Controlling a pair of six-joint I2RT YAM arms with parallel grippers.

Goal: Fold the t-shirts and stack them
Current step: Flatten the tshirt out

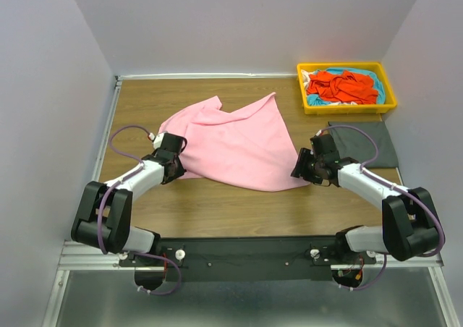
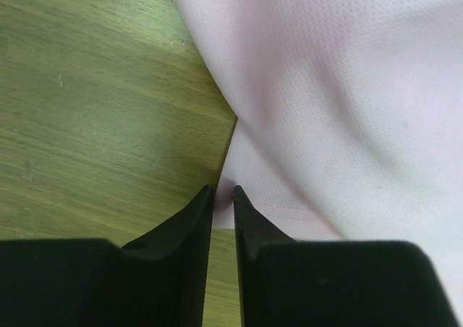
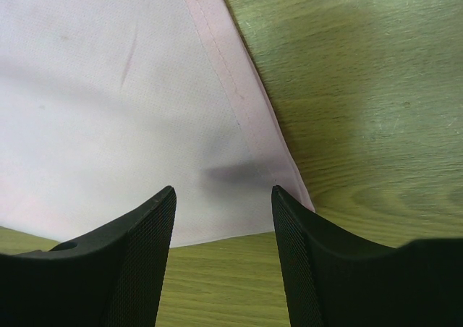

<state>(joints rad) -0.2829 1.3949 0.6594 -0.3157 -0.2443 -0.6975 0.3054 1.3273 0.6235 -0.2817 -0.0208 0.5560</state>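
Observation:
A light pink t-shirt (image 1: 231,142) lies spread and rumpled in the middle of the wooden table. My left gripper (image 1: 179,158) is at its left edge. In the left wrist view the jaws (image 2: 223,191) stand almost together, pinching a hemmed corner of the pink t-shirt (image 2: 347,88). My right gripper (image 1: 297,170) is at the shirt's near right corner. It is open (image 3: 224,193), and that corner of the pink cloth (image 3: 108,88) lies flat on the table just beyond the fingertips. A dark grey t-shirt (image 1: 369,145) lies folded flat at the right, behind the right arm.
A yellow tray (image 1: 347,109) stands at the back right, holding a crumpled orange-red t-shirt (image 1: 340,87) on a turquoise one (image 1: 372,81). Pale walls close in the table at the back and both sides. Bare wood shows along the near edge between the arms.

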